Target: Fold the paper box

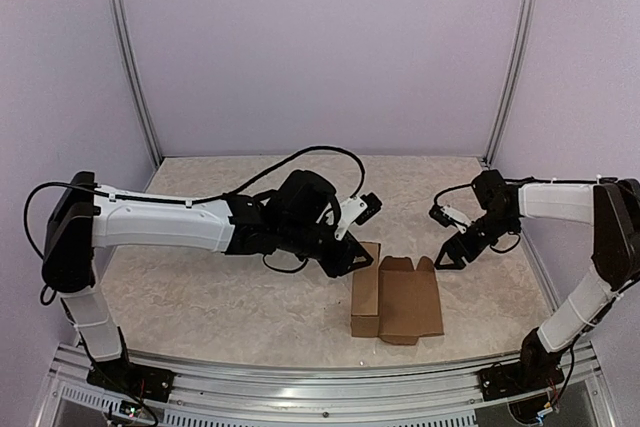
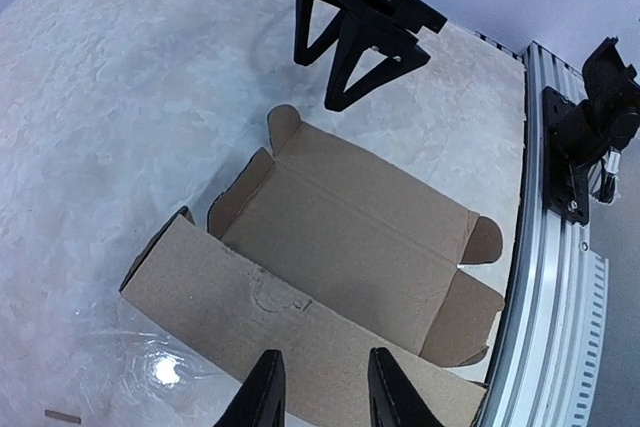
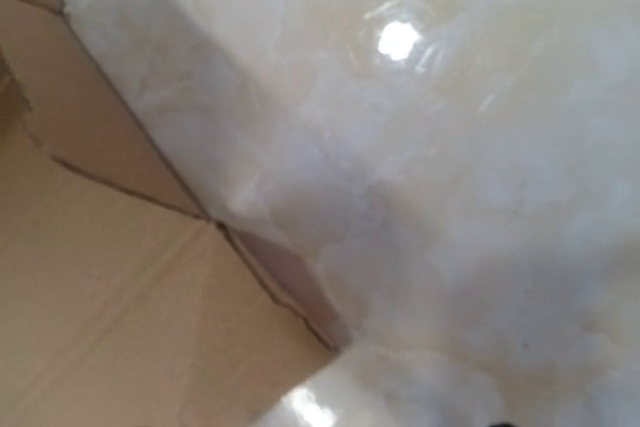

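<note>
The paper box (image 1: 396, 297) lies on the table as a brown cardboard blank, partly formed, with one long panel (image 2: 250, 307) along its left side and small end flaps raised. My left gripper (image 2: 328, 392) hovers over that long panel, near the box's far left corner (image 1: 352, 259). Its two black fingers stand apart and hold nothing. My right gripper (image 1: 450, 257) hangs beside the box's far right corner with its fingers spread, also empty (image 2: 318, 85). In the blurred right wrist view, the box (image 3: 100, 297) fills the lower left; that gripper's own fingers do not show.
An aluminium rail (image 1: 320, 377) runs along the near table edge, close to the box's near end (image 2: 560, 297). The right arm's base (image 2: 600, 117) is bolted to it. Purple walls close in the back and sides. A small brown scrap (image 2: 62, 415) lies on the table.
</note>
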Controlling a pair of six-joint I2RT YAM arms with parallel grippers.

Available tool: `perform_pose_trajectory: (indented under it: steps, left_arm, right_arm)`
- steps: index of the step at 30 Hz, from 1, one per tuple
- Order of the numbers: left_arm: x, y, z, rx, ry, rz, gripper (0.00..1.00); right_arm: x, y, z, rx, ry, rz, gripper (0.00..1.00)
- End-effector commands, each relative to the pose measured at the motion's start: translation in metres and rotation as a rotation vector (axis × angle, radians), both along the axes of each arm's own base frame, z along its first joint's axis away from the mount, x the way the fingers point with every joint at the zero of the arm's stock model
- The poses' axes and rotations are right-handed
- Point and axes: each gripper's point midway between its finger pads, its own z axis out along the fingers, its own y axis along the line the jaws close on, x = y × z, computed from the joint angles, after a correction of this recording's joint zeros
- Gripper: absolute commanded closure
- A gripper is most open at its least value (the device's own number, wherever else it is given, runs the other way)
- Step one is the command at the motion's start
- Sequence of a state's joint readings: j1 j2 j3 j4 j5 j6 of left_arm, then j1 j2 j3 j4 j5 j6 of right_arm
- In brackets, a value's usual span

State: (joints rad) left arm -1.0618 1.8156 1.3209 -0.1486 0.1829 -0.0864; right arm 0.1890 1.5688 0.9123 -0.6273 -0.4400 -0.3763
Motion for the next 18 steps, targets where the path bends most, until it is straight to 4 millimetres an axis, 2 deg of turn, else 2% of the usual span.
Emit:
perform_pose_trajectory:
  steps: [1,6,9,14,18]
  left_arm:
    - [-0.012,-0.016,-0.022,0.017,0.027,-0.102,0.72]
    - [-0.009,-0.010,-0.063,0.104,0.055,-0.079,0.73]
    - [-0.008,-0.003,-0.078,0.138,0.068,-0.061,0.73]
    - [-0.004,0.010,-0.097,0.183,0.091,-0.008,0.74]
    - [0.006,0.028,-0.112,0.234,0.114,0.076,0.75]
  right_arm:
    - [0.001,-0.009,0.012,-0.035,-0.021,-0.007,0.29]
    - [-0.006,-0.010,0.011,-0.042,0.020,0.004,0.21]
    - [-0.013,-0.006,0.005,-0.020,0.076,0.023,0.15]
    - [-0.015,-0.004,-0.002,-0.018,0.111,0.027,0.12]
    - [-0.017,-0.002,-0.004,-0.005,0.141,0.028,0.11]
